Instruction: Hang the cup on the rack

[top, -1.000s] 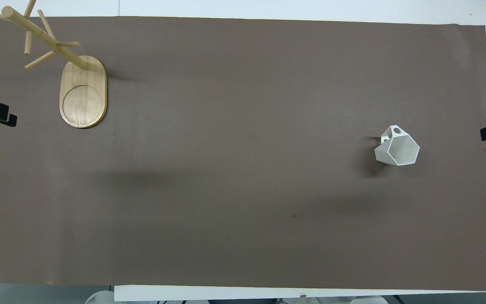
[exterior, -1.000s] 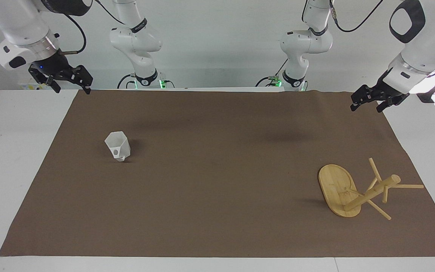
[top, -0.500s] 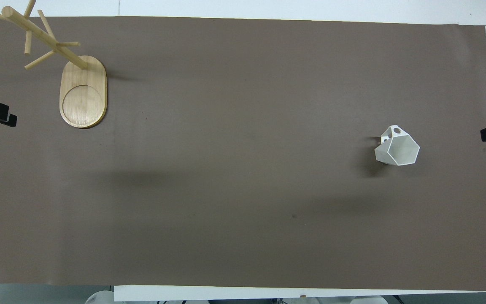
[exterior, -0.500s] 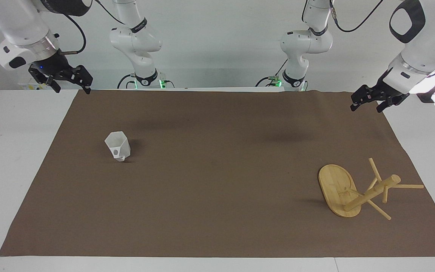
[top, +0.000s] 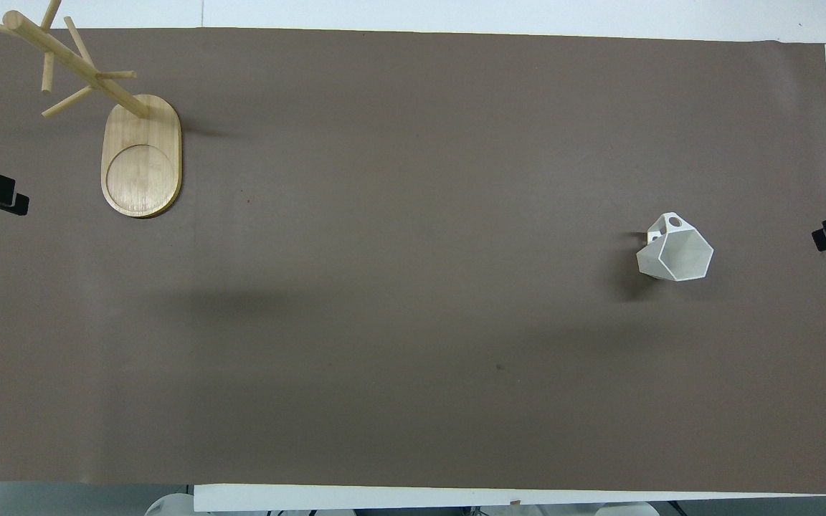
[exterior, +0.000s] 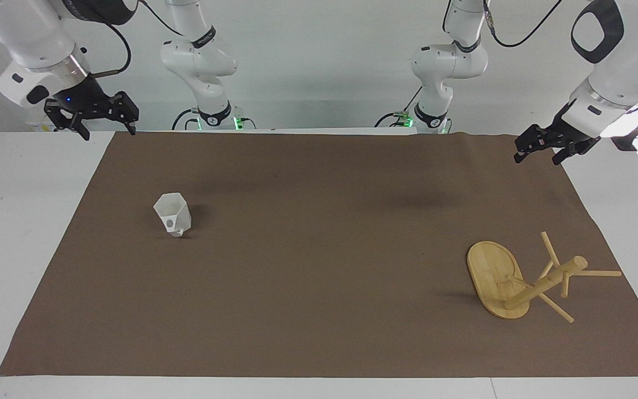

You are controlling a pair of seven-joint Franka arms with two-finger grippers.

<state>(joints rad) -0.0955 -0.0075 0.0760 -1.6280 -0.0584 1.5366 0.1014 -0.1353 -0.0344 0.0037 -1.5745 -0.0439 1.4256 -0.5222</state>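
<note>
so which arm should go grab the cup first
Probably the right. The white faceted cup stands upright at the right arm's end of the table, and the right gripper hangs open nearest to it. The left gripper waits open nearer the bamboo mug tree.

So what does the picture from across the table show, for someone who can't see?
A small white faceted cup and a light bamboo mug rack stand far apart on a brown mat. The right gripper and left gripper hang open in the air, touching nothing.
</note>
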